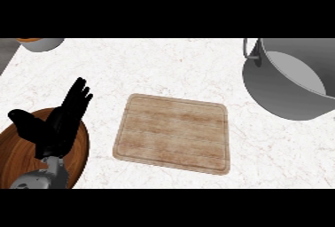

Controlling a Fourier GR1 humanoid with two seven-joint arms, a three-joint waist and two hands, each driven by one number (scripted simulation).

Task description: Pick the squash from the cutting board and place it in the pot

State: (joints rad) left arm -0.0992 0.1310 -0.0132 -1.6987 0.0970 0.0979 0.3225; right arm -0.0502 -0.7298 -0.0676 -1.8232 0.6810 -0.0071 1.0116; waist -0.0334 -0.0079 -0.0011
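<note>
One view only, head view, steep down on the table (163,66).
Left hand (62,122): fingers straight and spread, resting over a brown wooden bowl (78,155) at lower left; holds nothing.
Right hand: we do not see it.
Cutting board (175,132): centre, bare wood.
Squash: we cannot find it, neither on the board nor in the visible part of the pot.
Pot (288,84): upper right, well apart from the board, interior partly cut off.
Step well done: we judge we should locate the squash before reaching.
Other: small bowl (40,43) at top left.
</note>
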